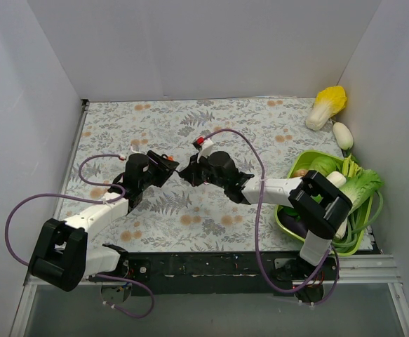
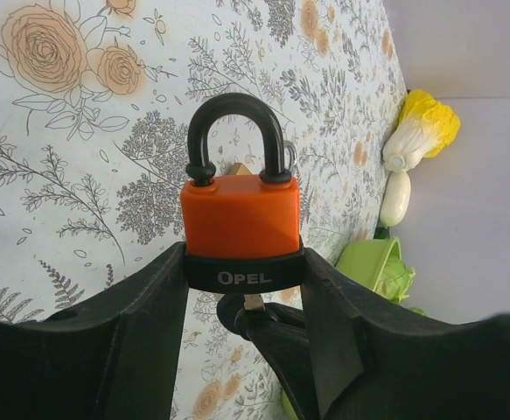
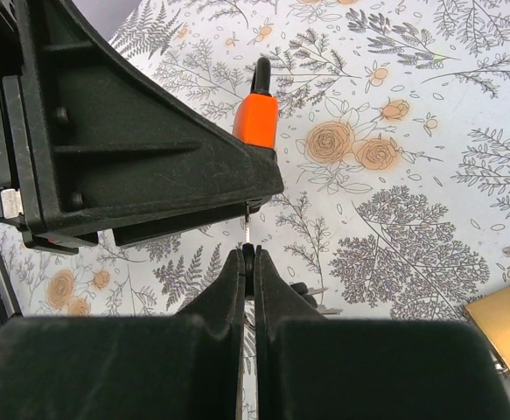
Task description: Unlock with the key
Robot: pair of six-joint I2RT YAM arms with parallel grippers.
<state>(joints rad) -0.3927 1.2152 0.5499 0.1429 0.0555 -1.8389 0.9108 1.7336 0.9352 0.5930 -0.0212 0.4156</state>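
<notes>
Standing over the two arms, you see them meet nose to nose above the middle of the tabletop (image 1: 260,126), with the lock held off the cloth between them. The left tool (image 1: 163,168) is clamped on the orange padlock (image 2: 240,226), its fingers (image 2: 163,289) pressing either side of the black band at the base (the one stamped OPEL). The black shackle (image 2: 235,118) points away from the wrist, and both of its legs sit down in the body. Facing it, the right tool (image 3: 248,258) is pinched tight on the key (image 3: 248,229). Only a thin sliver of blade shows beyond the fingertips, reaching straight to the underside of the padlock. How far the blade has entered the keyhole cannot be made out from any view. The tabletop wears a pale cloth printed with grey ferns and tan roses, and plain white walls (image 1: 211,49) box it in on three sides. Off to the right, well apart from the lock, a green basket (image 2: 366,259) holds leafy vegetables, with a yellow-tipped cabbage (image 1: 328,105) and a small white radish (image 1: 343,135) lying in the far corner beyond it. Purple cables (image 1: 250,144) loop from each wrist back toward the bases, and a flat brass-coloured piece (image 3: 499,324) lies on the cloth near the right tool.
</notes>
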